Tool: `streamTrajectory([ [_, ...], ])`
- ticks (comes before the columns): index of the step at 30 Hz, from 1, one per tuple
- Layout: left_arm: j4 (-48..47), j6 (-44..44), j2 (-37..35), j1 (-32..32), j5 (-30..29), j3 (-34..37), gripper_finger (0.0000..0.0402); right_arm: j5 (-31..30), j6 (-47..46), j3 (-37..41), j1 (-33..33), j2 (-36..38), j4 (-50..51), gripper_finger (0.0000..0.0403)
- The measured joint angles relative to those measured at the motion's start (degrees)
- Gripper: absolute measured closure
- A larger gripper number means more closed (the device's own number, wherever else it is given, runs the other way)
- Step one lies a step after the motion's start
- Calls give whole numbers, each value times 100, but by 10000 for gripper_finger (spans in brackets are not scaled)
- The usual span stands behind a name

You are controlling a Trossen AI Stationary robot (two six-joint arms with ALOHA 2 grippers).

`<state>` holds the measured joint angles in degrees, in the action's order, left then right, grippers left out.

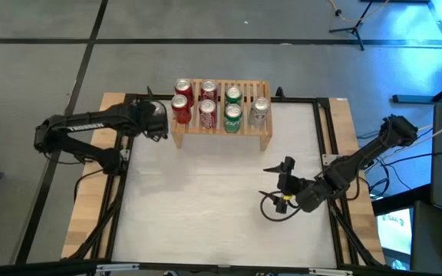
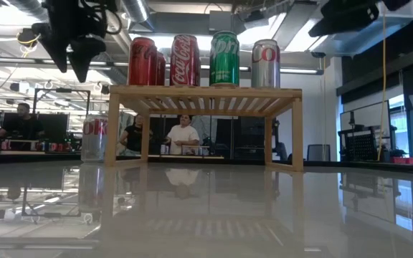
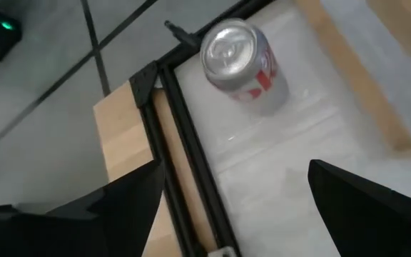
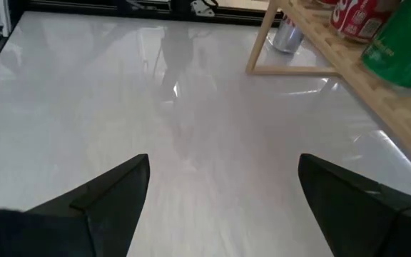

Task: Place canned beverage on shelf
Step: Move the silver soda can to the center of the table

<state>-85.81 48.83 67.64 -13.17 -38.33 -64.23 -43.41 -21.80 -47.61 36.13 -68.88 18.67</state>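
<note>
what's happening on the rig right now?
The shelf already holds seven cans. One more silver and red can stands on the table by the shelf's left leg, at the far left corner. The left end effector hovers open above that can, not touching it. The right end effector is open and empty over the bare table on the right, apparently waiting.

Bright overhead ceiling lights, glossy table mirroring shelf, left wrist view blurred
</note>
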Motion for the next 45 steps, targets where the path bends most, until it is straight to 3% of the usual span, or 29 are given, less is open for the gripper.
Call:
streamTrajectory([
  [9, 1519, -1506, -214, -1348, 583, 290, 65, 26, 103, 353, -13, 0, -519, 50],
  [22, 2996, -2644, -249, -2748, 1576, 1161, 65, 250, 46, 353, -10, -79, -569, 50],
  [30, 3415, -2901, -251, -3256, 1664, 1178, 65, 191, 63, 353, -12, -76, -576, 50],
  [34, 3803, -3116, -251, -3493, 2020, 1217, 65, 187, 63, 353, -14, -76, -576, 50],
  [45, 5402, -3313, -245, -4133, 2693, 2173, 65, 185, -1, 353, -14, -76, -575, 50],
])
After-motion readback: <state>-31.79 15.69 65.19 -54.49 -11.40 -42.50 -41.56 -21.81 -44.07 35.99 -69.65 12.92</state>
